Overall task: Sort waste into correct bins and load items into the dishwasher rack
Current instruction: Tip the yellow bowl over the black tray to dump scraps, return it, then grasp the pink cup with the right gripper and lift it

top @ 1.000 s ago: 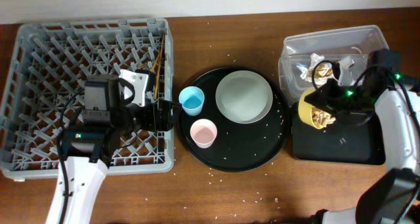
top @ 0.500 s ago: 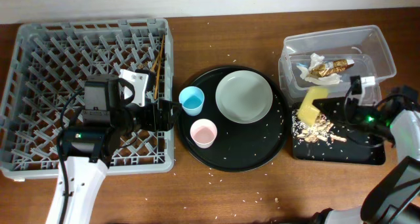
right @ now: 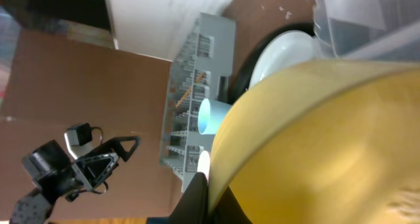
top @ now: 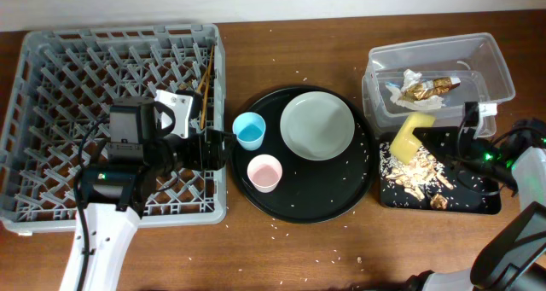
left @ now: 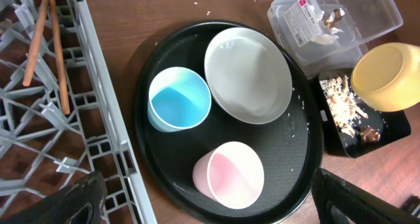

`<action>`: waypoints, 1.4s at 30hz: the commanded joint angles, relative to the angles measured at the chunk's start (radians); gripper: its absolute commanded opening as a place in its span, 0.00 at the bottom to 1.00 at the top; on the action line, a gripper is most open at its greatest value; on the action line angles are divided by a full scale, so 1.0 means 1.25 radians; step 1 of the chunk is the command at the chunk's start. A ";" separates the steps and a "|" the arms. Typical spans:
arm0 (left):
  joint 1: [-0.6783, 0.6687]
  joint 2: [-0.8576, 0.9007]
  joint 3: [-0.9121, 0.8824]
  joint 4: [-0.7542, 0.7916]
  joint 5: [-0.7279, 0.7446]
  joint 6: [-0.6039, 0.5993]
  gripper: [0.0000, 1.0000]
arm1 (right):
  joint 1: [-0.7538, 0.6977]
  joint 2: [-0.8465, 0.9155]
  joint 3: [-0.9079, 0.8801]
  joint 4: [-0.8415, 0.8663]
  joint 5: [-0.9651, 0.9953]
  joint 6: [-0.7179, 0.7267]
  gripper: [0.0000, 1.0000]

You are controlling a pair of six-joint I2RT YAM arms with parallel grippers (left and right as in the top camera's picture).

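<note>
Scraps (top: pixel 415 173) have spread wider over the flat black tray (top: pixel 471 202). Your right gripper (top: pixel 437 143) is clamped on the yellow bowl (top: pixel 409 138), tipped over the tray's left end; shake it out there. Your left gripper (left: pixel 210 207), well left of the tray, gapes empty.

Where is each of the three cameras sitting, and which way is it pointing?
Overhead: above the table, facing straight down on rack, round tray, left arm and right arm.
Left wrist: over the rack's right edge, looking down at blue cup, plate, pink cup; own fingers in bottom corners.
Right wrist: tight against the yellow bowl, facing the rack; one dark finger below.
Shared: blue cup, in all three.
</note>
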 commanded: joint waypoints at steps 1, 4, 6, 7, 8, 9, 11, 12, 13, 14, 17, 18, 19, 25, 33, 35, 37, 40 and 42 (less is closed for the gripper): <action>0.001 -0.002 0.007 0.001 0.011 -0.002 0.99 | 0.028 -0.021 0.009 -0.001 0.037 0.032 0.04; 0.001 -0.002 0.007 0.001 0.011 -0.002 0.99 | 0.033 -0.036 0.015 0.008 0.046 0.051 0.04; 0.001 -0.002 0.007 0.001 0.011 -0.002 0.99 | 0.033 -0.037 0.015 0.041 0.110 0.055 0.04; 0.001 -0.002 0.007 0.001 0.011 -0.002 1.00 | 0.032 -0.033 0.015 0.046 0.164 0.208 0.04; 0.001 -0.002 0.007 0.001 0.011 -0.002 0.99 | 0.041 -0.041 0.015 0.022 -0.030 0.035 0.04; 0.001 -0.002 0.007 0.001 0.011 -0.002 0.99 | 0.050 -0.046 0.017 0.048 0.010 0.027 0.04; 0.001 -0.002 0.007 0.001 0.011 -0.002 0.99 | 0.062 -0.060 0.024 0.020 0.135 0.149 0.04; 0.001 -0.002 0.007 0.001 0.011 -0.002 0.99 | 0.078 -0.076 0.032 -0.020 0.136 0.099 0.04; 0.001 -0.002 0.007 0.001 0.011 -0.002 0.99 | 0.118 -0.109 0.055 -0.070 0.211 0.078 0.04; 0.001 -0.002 0.007 0.001 0.011 -0.002 0.99 | 0.166 -0.135 0.079 -0.099 0.296 0.080 0.04; 0.001 -0.002 0.007 0.001 0.011 -0.002 0.99 | 0.390 -0.186 0.099 -0.109 0.511 0.163 0.04; 0.001 -0.002 0.007 0.001 0.011 -0.002 0.99 | 0.520 -0.178 0.099 -0.110 0.626 0.230 0.04; 0.001 -0.002 0.007 0.001 0.011 -0.002 0.99 | 0.591 -0.169 0.099 -0.113 0.691 0.262 0.04; 0.001 -0.002 0.007 0.001 0.011 -0.002 0.99 | 0.982 -0.034 0.098 -0.067 0.964 0.378 0.04; 0.001 -0.002 0.007 0.016 0.012 -0.003 0.99 | 1.026 0.045 0.109 -0.019 0.958 0.347 0.41; 0.002 -0.003 0.008 0.010 0.012 -0.002 0.99 | 1.006 0.025 0.166 -0.036 0.967 0.347 0.46; 0.023 -0.009 0.020 0.013 0.014 -0.034 0.99 | 0.979 0.007 0.241 -0.077 0.964 0.347 0.50; 0.121 -0.023 0.083 0.017 0.078 -0.083 0.99 | 0.943 0.003 0.371 -0.101 0.867 0.347 0.54; 0.165 -0.023 0.092 0.038 0.195 -0.082 0.99 | 0.949 0.010 0.370 -0.050 0.846 0.347 0.53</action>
